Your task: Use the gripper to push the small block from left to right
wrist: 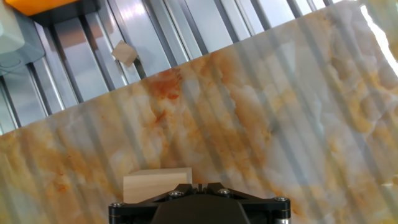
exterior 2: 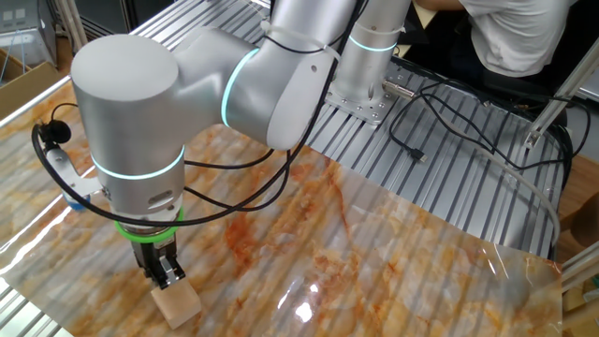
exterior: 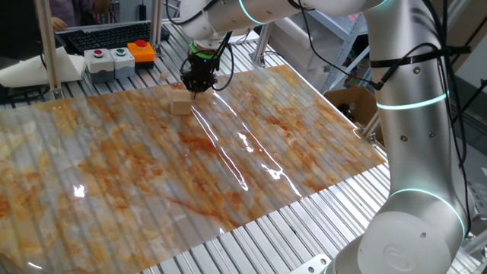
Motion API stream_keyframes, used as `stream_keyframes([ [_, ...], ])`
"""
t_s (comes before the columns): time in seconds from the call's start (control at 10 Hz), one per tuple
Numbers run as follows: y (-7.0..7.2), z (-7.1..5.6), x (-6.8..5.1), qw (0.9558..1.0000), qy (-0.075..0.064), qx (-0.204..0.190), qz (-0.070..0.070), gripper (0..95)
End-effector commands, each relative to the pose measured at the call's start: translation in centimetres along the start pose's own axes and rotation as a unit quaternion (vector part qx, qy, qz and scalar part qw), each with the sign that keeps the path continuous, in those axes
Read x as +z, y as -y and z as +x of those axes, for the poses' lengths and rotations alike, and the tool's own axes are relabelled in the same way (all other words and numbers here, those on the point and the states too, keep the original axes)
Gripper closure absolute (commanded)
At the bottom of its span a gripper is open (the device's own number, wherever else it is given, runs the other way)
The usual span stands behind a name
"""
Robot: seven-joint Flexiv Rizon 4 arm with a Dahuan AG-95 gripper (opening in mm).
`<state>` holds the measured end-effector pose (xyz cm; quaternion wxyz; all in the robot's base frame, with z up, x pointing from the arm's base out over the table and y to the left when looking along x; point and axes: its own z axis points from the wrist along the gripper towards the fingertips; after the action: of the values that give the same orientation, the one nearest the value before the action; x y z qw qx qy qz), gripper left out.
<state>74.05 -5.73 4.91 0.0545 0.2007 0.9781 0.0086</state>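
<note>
The small block [exterior: 179, 103] is a plain tan wooden cube on the marbled orange-and-white sheet [exterior: 228, 167], near its far edge. The black gripper [exterior: 196, 86] with its green ring points straight down, its tip just to the right of the block and touching it or nearly so. In the other fixed view the fingers [exterior 2: 167, 271] stand pressed together against the block [exterior 2: 177, 301]. In the hand view the block [wrist: 155, 184] lies just left of the gripper [wrist: 199, 185], whose jaws are together with nothing between them.
Two grey boxes with a red and a green button, and an orange box with a red button, stand behind the sheet on the slotted aluminium table [exterior: 304, 236]. A much tinier tan chip [wrist: 126, 53] lies on the slats beyond the sheet's edge. Cables and the arm's base [exterior 2: 365, 94] are at the near side.
</note>
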Motion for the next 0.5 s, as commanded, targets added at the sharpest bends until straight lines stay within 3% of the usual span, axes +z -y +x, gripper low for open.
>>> stream_keyframes([
  [0.1,-0.03,0.01,-0.03,1.0,-0.004,0.0,-0.002,95.0],
  [0.5,-0.05,-0.02,-0.03,1.0,-0.006,-0.002,-0.001,95.0],
])
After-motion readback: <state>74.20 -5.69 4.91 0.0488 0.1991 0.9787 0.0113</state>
